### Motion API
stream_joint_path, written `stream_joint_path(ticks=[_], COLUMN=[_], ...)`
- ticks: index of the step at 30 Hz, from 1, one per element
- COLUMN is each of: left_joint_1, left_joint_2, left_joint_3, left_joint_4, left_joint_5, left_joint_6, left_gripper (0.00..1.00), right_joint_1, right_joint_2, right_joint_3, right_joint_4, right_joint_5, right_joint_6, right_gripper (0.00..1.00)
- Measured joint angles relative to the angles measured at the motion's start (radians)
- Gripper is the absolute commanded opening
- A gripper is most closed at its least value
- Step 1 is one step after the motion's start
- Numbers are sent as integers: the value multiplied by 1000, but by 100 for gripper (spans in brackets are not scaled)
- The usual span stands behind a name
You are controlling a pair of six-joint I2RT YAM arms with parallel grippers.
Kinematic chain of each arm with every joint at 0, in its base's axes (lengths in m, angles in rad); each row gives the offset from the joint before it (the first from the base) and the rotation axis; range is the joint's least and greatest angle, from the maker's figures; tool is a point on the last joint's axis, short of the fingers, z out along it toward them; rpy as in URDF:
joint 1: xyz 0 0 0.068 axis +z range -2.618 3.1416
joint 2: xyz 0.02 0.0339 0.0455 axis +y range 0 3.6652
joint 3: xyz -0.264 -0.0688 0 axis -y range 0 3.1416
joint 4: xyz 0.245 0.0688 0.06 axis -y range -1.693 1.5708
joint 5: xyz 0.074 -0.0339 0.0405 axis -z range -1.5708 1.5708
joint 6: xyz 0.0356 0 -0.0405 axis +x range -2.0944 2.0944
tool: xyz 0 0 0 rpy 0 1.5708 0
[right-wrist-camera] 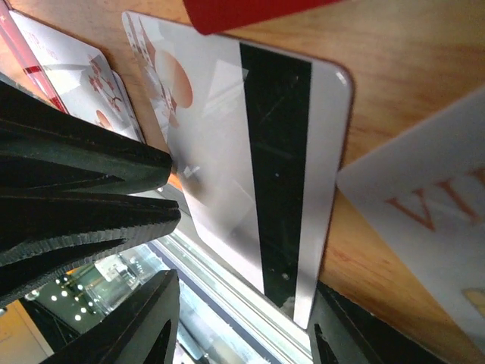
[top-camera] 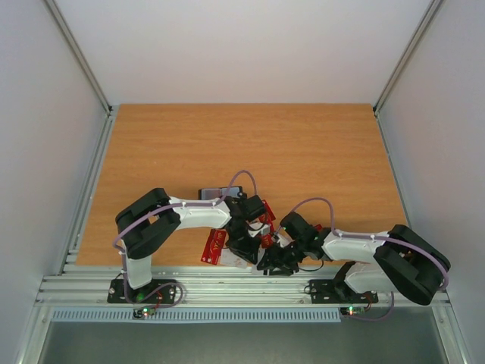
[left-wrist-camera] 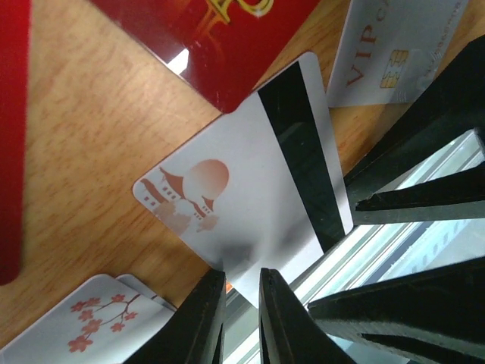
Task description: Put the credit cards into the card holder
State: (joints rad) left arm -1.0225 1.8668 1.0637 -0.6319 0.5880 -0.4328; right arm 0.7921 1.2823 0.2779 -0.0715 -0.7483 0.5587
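**A:** Credit cards [top-camera: 214,246] first: which one are you at?

**B:** At the near edge of the table [top-camera: 250,144], your left gripper [left-wrist-camera: 241,277] stands open around a corner of the white striped card [left-wrist-camera: 250,197], which overhangs that edge.

**A:** And your right gripper [right-wrist-camera: 242,292]?

**B:** Its jaws stand apart at that card's overhanging end, clamping nothing. Just beyond, a VIP card [left-wrist-camera: 386,53] and a red card [left-wrist-camera: 197,38] lie flat. The card holder [top-camera: 212,192] lies farther back, behind your left arm.
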Motion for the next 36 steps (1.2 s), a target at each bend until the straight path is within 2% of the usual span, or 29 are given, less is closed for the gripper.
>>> stream_joint_path(ticks=[16, 24, 28, 31, 36], left_joint_1=[0, -6, 2, 25, 130], left_joint_2=[-8, -50, -145, -264, -457], left_joint_3=[-31, -32, -27, -4, 45], left_joint_4=[48, 7, -58, -109, -180], left_joint_5=[41, -40, -113, -157, -220], left_joint_6=[-13, -35, -50, -58, -57], left_gripper=[16, 17, 19, 24, 41], right_joint_1=[0, -1, -1, -2, -21], right_joint_2=[-43, -88, -151, -206, -237], right_joint_3=[16, 63, 121, 197, 342], right_joint_4=[-11, -95, -211, -307, -439], right_joint_5=[75, 105, 123, 135, 140], right_joint_6=[-13, -29, -59, -94, -161], right_gripper=[1, 1, 1, 1, 1])
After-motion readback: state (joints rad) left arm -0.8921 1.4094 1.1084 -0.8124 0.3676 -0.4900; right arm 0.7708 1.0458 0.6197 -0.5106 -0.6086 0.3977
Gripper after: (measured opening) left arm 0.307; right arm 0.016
